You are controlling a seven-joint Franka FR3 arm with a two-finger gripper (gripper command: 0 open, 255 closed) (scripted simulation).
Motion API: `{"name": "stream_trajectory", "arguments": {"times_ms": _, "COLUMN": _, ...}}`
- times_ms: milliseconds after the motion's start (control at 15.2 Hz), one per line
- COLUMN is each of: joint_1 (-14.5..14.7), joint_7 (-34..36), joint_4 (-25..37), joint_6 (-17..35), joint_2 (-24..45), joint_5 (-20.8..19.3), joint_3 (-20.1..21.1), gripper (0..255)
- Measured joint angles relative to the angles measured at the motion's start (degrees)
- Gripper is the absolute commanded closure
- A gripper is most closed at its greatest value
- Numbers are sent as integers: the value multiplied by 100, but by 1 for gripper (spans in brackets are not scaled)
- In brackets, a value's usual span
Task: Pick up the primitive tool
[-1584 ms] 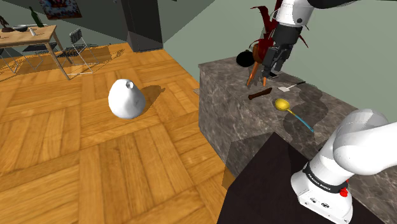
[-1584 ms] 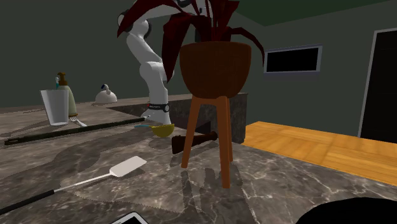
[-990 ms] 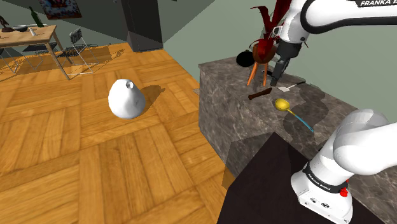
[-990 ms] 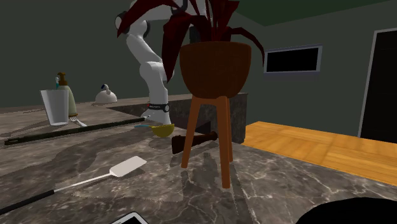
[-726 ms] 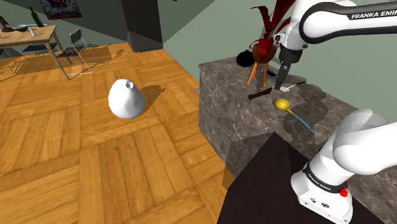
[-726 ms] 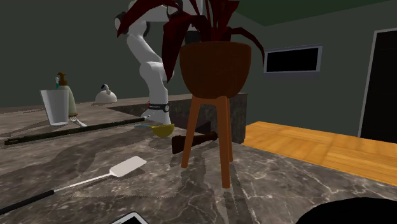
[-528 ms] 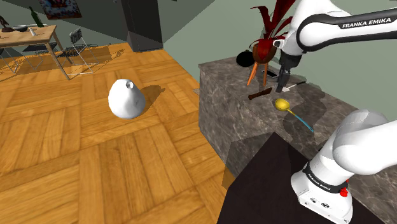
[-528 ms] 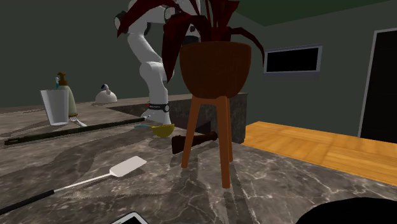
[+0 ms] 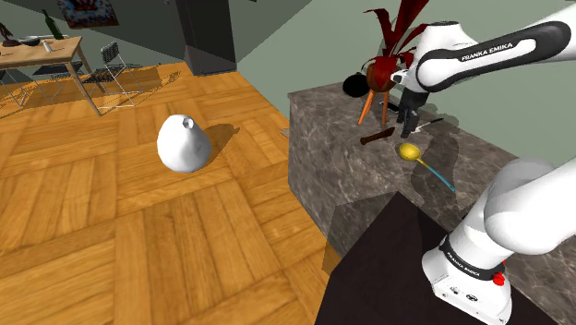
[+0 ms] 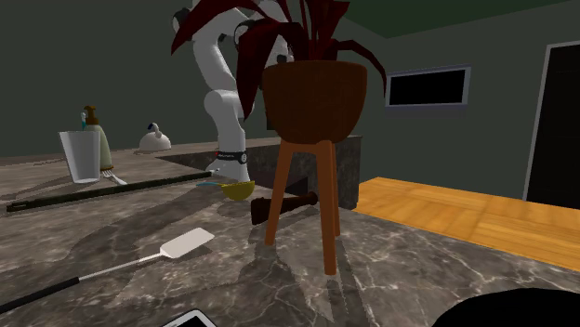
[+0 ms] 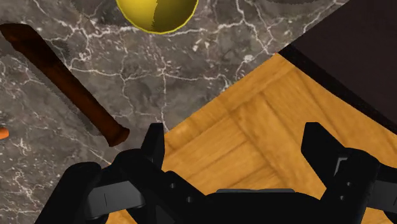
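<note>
Shoulder view: brown club (image 9: 377, 138) on seemingly marble counter (image 9: 325, 111) above parquet floor (image 9: 138, 222).

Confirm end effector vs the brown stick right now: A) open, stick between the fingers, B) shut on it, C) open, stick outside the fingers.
C: the end effector is open, and the brown stick lies on the counter beside one finger, not between them.

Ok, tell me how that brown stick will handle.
The stick looks a straight solid rod, so probably stiff. Rounded and lying flat on the counter, it may roll if nudged. Long and slim, it would likely tilt if gripped near one end.
</note>
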Motion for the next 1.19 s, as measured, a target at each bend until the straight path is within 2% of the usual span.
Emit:
{"name": "stream_trajectory", "arguments": {"times_ms": 330, "joint_1": 369, "joint_7": -1338, "joint_4": 353, "joint_6": 899, "joint_2": 1049, "joint_5": 122, "joint_3": -805, "gripper": 0}}
{"name": "stream_trajectory", "arguments": {"times_ms": 594, "joint_1": 833, "joint_7": -2831, "joint_4": 867, "joint_6": 1651, "joint_2": 2297, "joint_5": 998, "joint_3": -1469, "gripper": 0}}
{"name": "stream_trajectory", "arguments": {"times_ms": 726, "joint_1": 929, "joint_7": -3755, "joint_4": 1189, "joint_6": 1921, "joint_2": 3005, "joint_5": 1759, "joint_3": -1600, "gripper": 0}}
{"name": "stream_trajectory", "arguments": {"times_ms": 924, "joint_1": 574, "joint_7": -5187, "joint_4": 1701, "joint_6": 2209, "joint_2": 4004, "joint_5": 2964, "joint_3": -1318, "gripper": 0}}
{"name": "stream_trajectory", "arguments": {"times_ms": 1056, "joint_1": 183, "joint_7": -5927, "joint_4": 2075, "joint_6": 2335, "joint_2": 4563, "joint_5": 3547, "joint_3": -935, "gripper": 0}}
{"name": "stream_trajectory", "arguments": {"times_ms": 1188, "joint_1": -100, "joint_7": -6373, "joint_4": 2316, "joint_6": 2435, "joint_2": 4911, "joint_5": 3864, "joint_3": -649, "gripper": 0}}
